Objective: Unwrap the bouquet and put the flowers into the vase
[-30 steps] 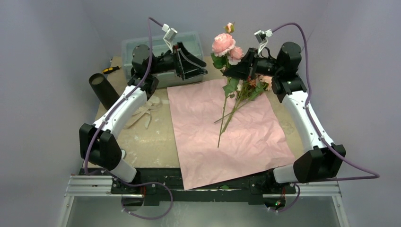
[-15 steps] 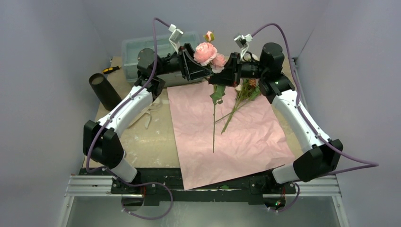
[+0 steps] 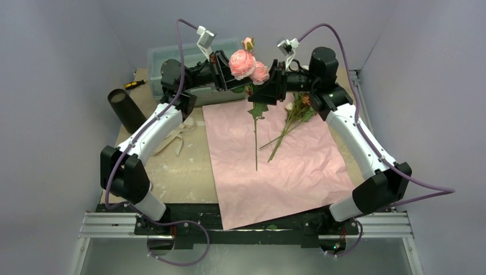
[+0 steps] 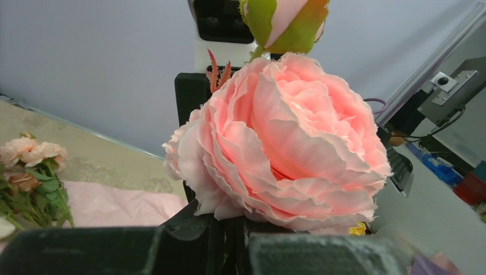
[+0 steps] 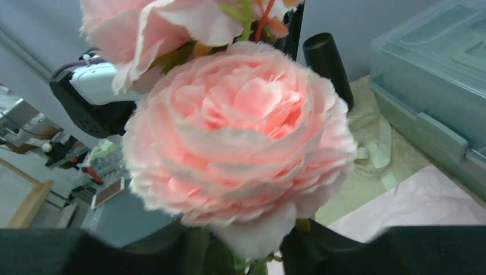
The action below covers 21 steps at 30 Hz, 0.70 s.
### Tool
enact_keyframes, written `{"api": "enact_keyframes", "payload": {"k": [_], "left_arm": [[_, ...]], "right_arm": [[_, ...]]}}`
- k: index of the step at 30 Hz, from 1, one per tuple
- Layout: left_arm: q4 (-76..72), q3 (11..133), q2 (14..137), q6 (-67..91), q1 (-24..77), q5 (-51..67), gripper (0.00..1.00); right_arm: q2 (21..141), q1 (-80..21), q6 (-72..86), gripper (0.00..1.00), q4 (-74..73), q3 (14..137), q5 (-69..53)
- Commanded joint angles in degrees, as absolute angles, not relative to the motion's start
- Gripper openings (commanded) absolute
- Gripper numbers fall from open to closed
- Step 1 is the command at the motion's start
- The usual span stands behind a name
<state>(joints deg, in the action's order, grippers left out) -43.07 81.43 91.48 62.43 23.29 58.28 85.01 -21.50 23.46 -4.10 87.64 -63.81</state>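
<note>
A flower stem with two pink roses [image 3: 243,61] and a bud is held upright over the back of the pink paper [image 3: 286,160]. Its thin stem [image 3: 255,143] hangs down to the sheet. My left gripper [image 3: 235,80] is shut on the stem just under the big rose [image 4: 286,137]. My right gripper [image 3: 265,89] faces it from the other side, jaws open around the same stem below the rose [image 5: 240,132]. The other flowers [image 3: 297,112] lie on the paper at the back right. The black vase [image 3: 125,107] stands at the far left.
A pale green toolbox [image 3: 166,60] sits behind the left arm, with a yellow-handled tool [image 3: 134,85] beside it. The beige ribbon [image 3: 175,134] lies loose on the table between the vase and the paper. The vase [image 5: 326,66] and toolbox [image 5: 435,86] show behind the rose in the right wrist view.
The right gripper carried the rose stem leftward to the left gripper. The left gripper closed on it, and the right jaws opened.
</note>
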Motion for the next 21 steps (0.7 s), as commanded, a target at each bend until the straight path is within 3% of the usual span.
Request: {"api": "enact_keyframes", "payload": {"k": [1, 3, 8, 14, 21], "left_arm": [[-45.14, 82.5, 88.51, 61.96, 18.14, 55.67, 0.0], [-41.1, 83.82, 87.75, 59.51, 14.89, 55.03, 0.0], [-29.51, 89.15, 85.96, 50.49, 7.65, 53.97, 0.0], [-7.76, 104.76, 85.84, 35.31, -3.57, 45.54, 0.0], [11.9, 122.75, 87.85, 18.28, -10.87, 20.4, 0.0]], "right_arm": [[84.93, -21.89, 19.9, 0.65, -8.66, 91.97, -62.57], [84.37, -21.9, 16.73, 0.83, -11.74, 93.2, -60.38], [82.54, -21.89, 9.91, 0.97, -17.28, 95.86, -54.81], [79.57, -21.84, 6.51, 0.98, -18.45, 94.22, -49.9], [79.02, -21.74, 5.82, 0.98, -19.34, 93.26, -51.55]]}}
